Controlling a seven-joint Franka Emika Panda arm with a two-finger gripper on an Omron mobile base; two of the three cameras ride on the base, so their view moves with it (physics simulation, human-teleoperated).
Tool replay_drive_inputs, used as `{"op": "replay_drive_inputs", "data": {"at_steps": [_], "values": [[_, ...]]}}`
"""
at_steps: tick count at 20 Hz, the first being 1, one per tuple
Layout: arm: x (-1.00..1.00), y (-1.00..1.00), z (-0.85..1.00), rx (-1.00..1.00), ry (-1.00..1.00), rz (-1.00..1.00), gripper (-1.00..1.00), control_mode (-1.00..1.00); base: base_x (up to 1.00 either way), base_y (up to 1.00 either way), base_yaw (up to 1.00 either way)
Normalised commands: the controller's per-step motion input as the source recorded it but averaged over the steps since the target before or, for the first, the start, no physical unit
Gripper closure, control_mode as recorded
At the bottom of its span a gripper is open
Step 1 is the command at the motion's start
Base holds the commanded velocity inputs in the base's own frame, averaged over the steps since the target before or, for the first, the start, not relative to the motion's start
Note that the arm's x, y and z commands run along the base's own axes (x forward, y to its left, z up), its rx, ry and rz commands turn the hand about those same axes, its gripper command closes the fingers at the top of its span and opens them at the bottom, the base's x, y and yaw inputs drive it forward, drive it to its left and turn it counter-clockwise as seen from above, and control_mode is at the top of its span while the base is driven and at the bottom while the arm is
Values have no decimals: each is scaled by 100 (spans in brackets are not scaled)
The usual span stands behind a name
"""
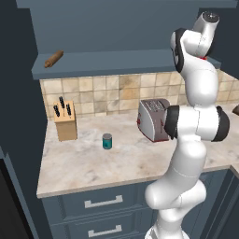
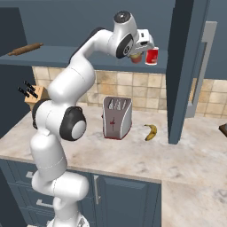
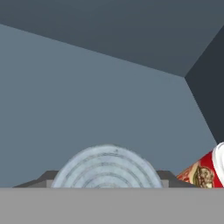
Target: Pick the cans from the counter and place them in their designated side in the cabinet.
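Counter (image 1: 140,163): beige marble, tan tiles | cabinet (image 1: 107,65): blue-grey shelf

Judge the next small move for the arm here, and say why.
Probably lower the short can onto the shelf and open the tool. The tool is shut on that can up in the cabinet, beside the red can; its grey top sits between the fingers in the hand view. The teal can waits on the counter.
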Motion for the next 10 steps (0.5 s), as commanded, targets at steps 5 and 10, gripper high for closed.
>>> {"op": "replay_drive_inputs", "data": {"at_steps": [5, 10], "values": [[0, -1, -10, 0, 0, 0, -100, -100, 0, 0, 0], [0, -4, -1, 0, 0, 0, -100, -100, 0, 0, 0]]}}
